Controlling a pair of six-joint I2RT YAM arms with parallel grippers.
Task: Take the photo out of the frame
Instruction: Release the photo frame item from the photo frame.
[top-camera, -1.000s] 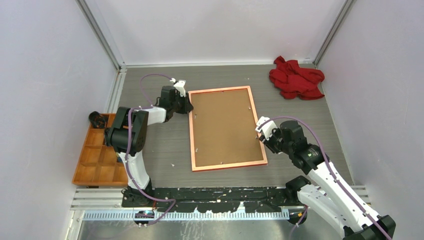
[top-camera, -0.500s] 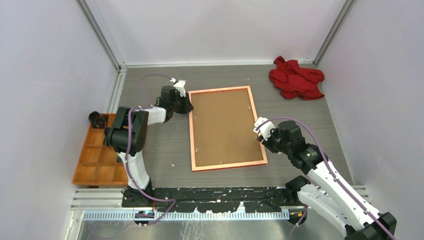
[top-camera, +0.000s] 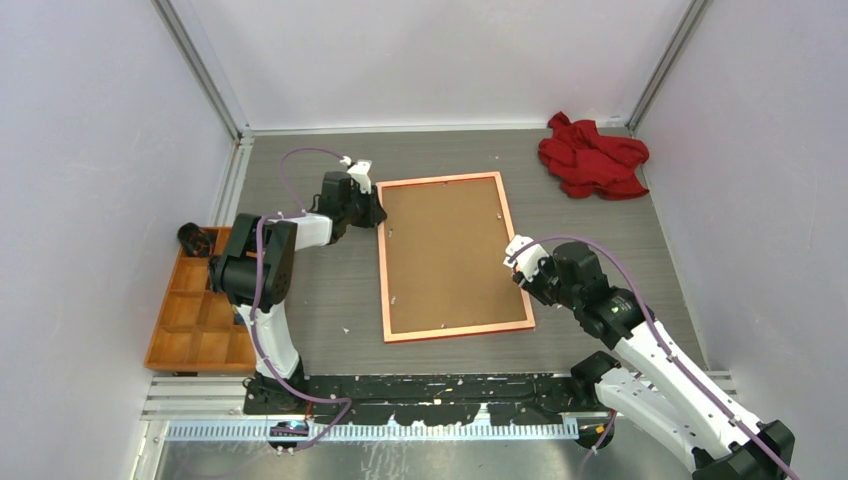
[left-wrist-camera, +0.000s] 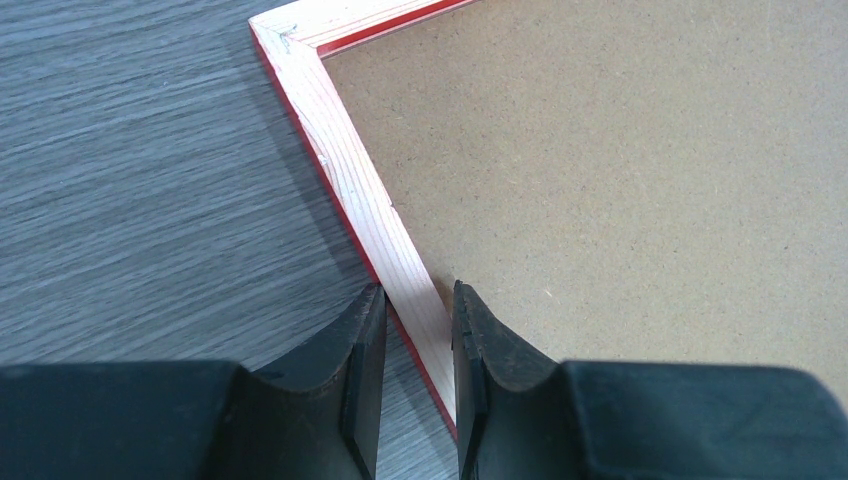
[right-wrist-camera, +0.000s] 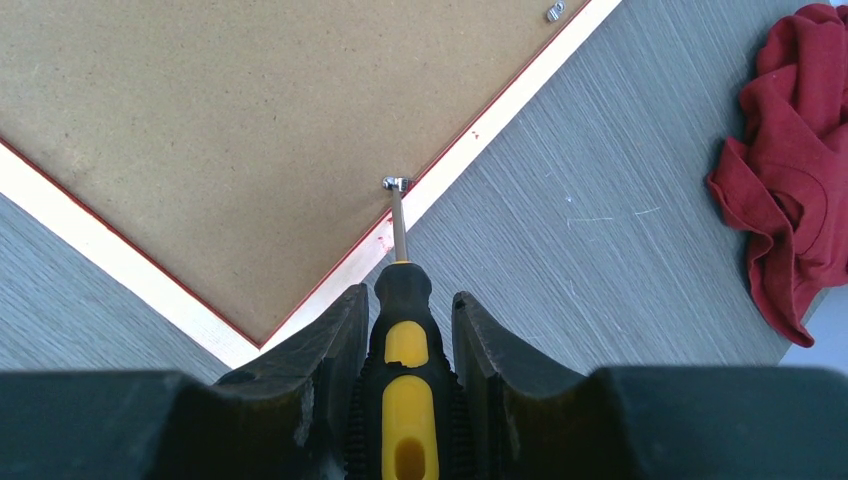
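Note:
The frame (top-camera: 381, 270) lies face down on the table, its pale wooden back rim (left-wrist-camera: 350, 170) and red edge showing around the brown backing board (top-camera: 445, 255). The photo is hidden under that board. My left gripper (left-wrist-camera: 418, 300) is shut on the frame's left rim near the far left corner (top-camera: 374, 212). My right gripper (right-wrist-camera: 408, 298) is shut on a yellow-and-black screwdriver (right-wrist-camera: 405, 340). The screwdriver's tip touches a small metal clip (right-wrist-camera: 397, 183) on the frame's right rim, where my right gripper (top-camera: 522, 262) hovers.
A crumpled red cloth (top-camera: 592, 155) lies at the far right corner. An orange compartment tray (top-camera: 195, 315) sits at the left wall with a dark object (top-camera: 195, 238) at its far end. Another metal clip (right-wrist-camera: 553, 12) sits further along the right rim.
My right gripper has crept slightly left with the screwdriver, toward the frame's right rim. The left arm and the frame have not moved.

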